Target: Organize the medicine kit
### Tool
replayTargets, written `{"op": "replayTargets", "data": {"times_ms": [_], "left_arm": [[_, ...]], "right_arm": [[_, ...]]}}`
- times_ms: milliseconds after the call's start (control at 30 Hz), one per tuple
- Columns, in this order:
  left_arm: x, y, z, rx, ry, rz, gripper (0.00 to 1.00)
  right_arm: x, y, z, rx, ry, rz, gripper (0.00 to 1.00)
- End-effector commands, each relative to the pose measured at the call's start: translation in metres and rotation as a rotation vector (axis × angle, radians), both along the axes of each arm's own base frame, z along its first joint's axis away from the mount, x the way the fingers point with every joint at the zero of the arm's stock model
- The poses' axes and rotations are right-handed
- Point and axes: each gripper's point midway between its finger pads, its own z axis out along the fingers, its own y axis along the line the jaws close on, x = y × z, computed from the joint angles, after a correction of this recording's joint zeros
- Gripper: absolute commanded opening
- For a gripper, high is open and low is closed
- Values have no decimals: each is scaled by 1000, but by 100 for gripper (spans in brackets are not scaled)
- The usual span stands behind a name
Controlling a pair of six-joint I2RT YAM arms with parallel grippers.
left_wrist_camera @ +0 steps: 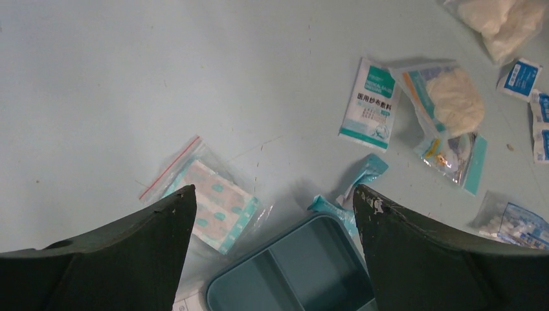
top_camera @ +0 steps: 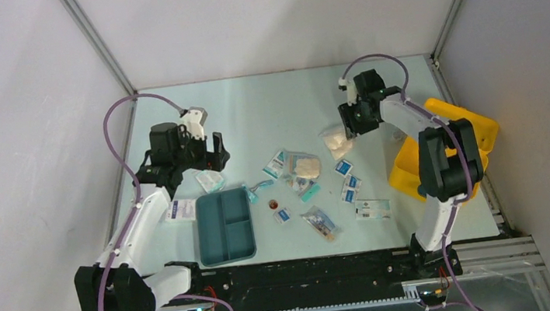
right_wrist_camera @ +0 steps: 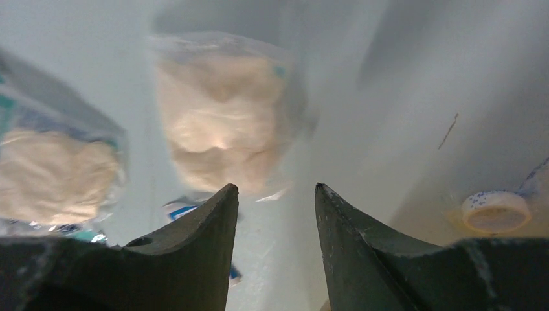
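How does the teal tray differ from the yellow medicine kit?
The teal tray is flat and shallow; the yellow medicine kit is boxy and bulkier. The tray lies near the left arm, fully in view; the kit sits at the right edge of the table, partly hidden by the right arm. The tray's compartments are empty; the kit's inside can be seen only in part. Both rest on the table.

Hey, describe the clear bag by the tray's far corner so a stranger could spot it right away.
Find the dark-teal divided tray on the left half of the table. Just beyond its far left corner lies a small clear zip bag. It alone has a red seal strip and teal-spotted contents.
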Motion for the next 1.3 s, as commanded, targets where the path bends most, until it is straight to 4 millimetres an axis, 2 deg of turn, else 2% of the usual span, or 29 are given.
{"op": "replayTargets", "data": {"times_ms": [0,133,367,500,567,600,633,667,700,733,767,800,833,867,900,933,967,1033,1100,1167,1200,1233,1267], "left_arm": [[-9,-4,-1,20,3,-57,95],[-12,-5,-3,20,4,-69,95],[-13,-1,-10,42,10,-64,95],[-15,-1,-11,43,11,-68,95],[-15,-1,-10,43,7,-69,95],[-16,-1,-9,43,4,-69,95],[-16,-1,-9,43,3,-70,95],[-16,-1,-10,43,4,-73,95],[-16,-2,-9,41,4,-75,95],[-16,-2,-9,40,4,-75,95],[-15,-2,-9,39,5,-78,95],[-15,-3,-8,37,2,-78,95],[-14,-4,-8,36,4,-80,95],[-13,-4,-7,34,3,-82,95],[-12,-5,-7,30,8,-82,94],[-10,-6,-5,27,4,-82,95],[-10,-7,-6,23,11,-85,95],[-8,-9,-4,16,12,-90,95],[-8,-11,-2,9,8,-96,95],[-8,-12,-1,6,6,-100,95],[-9,-13,-1,3,5,-104,95],[-9,-13,0,2,5,-105,95],[-10,-14,0,0,4,-108,95]], "right_arm": [[-5,-8,-30,51,105,-38,52],[-9,-1,-43,82,148,-1,51],[-20,14,-55,159,220,33,41],[-20,15,-57,173,232,16,21],[-18,13,-48,170,208,14,9],[-16,11,-36,160,174,13,3],[-14,7,-30,138,148,12,0],[-12,5,-12,130,98,17,0],[-10,0,-4,98,66,19,0],[-9,-2,16,86,8,26,0],[-8,-6,26,45,-30,34,0],[-8,-9,49,35,-93,38,0],[-10,-15,58,-6,-123,44,0],[-12,-20,80,-21,-185,50,0],[-15,-29,90,-47,-206,29,0],[-22,-35,109,-50,-246,17,0],[-25,-45,117,-55,-262,-15,0],[-40,-66,148,-39,-329,-89,0],[-57,-85,161,-15,-349,-166,0],[-76,-100,166,-6,-338,-230,0],[-90,-104,158,4,-289,-252,0],[-100,-119,161,17,-292,-305,0],[-113,-131,147,48,-234,-372,0]]}}
